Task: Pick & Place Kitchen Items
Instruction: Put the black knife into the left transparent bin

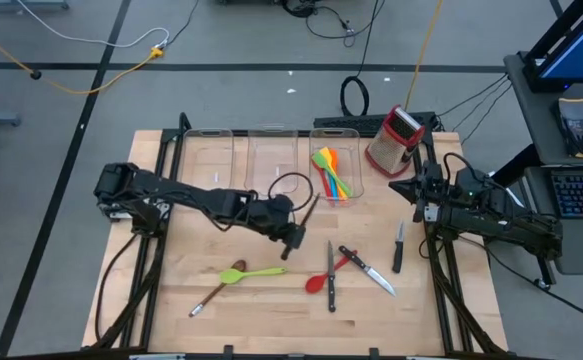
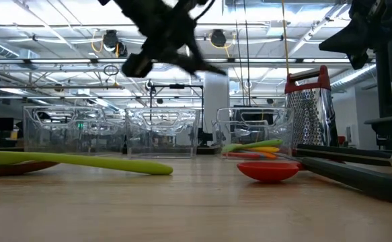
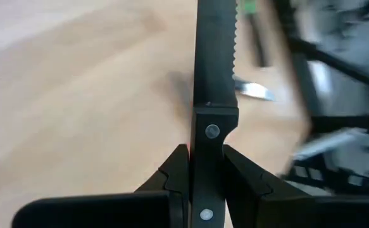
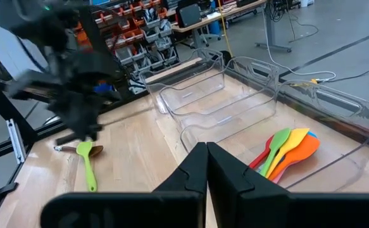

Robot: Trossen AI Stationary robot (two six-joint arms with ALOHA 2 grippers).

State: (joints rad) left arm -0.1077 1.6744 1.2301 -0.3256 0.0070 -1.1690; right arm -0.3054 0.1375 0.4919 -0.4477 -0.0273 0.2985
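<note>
while left gripper (image 1: 297, 240) clamps one knife (image 1: 309, 213), three bins (image 1: 271, 150)

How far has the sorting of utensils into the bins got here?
Done: several coloured spatulas lie in the right bin. In hand: left gripper holds a black knife above the table. Left: green spoon, wooden spoon, red spoon and three knives. Right gripper waits shut.
</note>
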